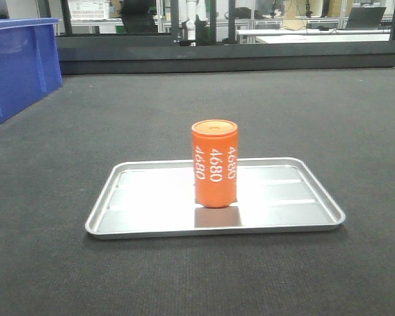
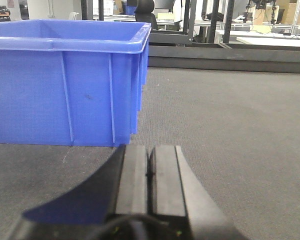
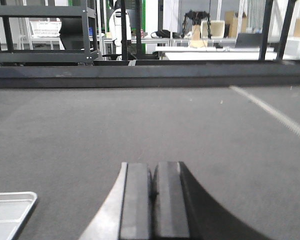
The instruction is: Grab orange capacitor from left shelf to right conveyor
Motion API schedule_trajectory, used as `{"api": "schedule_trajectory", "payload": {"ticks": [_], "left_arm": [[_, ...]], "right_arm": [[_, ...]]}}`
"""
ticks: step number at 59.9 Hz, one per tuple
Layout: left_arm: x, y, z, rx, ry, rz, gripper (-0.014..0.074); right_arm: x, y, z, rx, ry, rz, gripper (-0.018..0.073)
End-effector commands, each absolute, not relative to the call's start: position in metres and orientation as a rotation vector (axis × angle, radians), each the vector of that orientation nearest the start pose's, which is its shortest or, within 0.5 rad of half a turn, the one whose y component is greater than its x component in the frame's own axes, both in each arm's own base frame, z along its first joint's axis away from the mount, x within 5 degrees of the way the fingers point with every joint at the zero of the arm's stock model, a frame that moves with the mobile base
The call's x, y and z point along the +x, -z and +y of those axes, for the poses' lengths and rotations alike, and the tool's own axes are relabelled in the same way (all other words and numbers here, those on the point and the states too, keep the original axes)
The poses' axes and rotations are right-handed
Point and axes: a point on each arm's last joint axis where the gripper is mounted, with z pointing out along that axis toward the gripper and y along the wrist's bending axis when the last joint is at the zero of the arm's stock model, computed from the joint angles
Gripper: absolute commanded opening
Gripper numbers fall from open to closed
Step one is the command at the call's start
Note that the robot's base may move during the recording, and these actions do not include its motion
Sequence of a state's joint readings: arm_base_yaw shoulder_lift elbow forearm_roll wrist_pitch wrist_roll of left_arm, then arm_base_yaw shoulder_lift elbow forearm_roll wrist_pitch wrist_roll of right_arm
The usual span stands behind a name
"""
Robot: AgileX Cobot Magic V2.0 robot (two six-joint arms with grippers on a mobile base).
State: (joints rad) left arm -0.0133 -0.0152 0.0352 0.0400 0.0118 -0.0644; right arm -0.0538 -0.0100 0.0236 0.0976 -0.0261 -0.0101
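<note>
You see the capacitor (image 1: 215, 164) standing upright on the tray (image 1: 151, 220), which lies at the centre of the conveyor belt (image 1: 329, 118); the bin (image 1: 16, 66) sits on the belt behind it, to your left.

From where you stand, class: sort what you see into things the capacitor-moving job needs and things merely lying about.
Belongs to the job:
orange capacitor, standing upright
dark belt beneath everything
left gripper and right gripper, both shut and empty

Just lying about:
silver tray under the capacitor
blue bin
</note>
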Motion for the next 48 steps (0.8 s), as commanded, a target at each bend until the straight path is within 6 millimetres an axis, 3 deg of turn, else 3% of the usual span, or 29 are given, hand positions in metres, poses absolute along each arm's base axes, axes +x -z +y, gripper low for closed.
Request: {"api": "schedule_trajectory", "payload": {"ticks": [1, 18, 48], "left_arm": [[0.0563, -0.2023, -0.0011, -0.010, 0.042, 1.440, -0.0126], [0.0563, -0.2023, -0.0011, -0.010, 0.042, 1.440, -0.0126], [0.0563, -0.2023, -0.0011, -0.010, 0.042, 1.440, -0.0126]], "right_arm": [[0.0523, -0.2207, -0.0037, 0.135, -0.058, 1.350, 0.0056], [0.0501, -0.2291, -0.0030, 0.096, -0.030, 1.258, 0.0056], [0.0506, -0.2277, -0.0028, 0.095, -0.033, 1.274, 0.0056]]}}
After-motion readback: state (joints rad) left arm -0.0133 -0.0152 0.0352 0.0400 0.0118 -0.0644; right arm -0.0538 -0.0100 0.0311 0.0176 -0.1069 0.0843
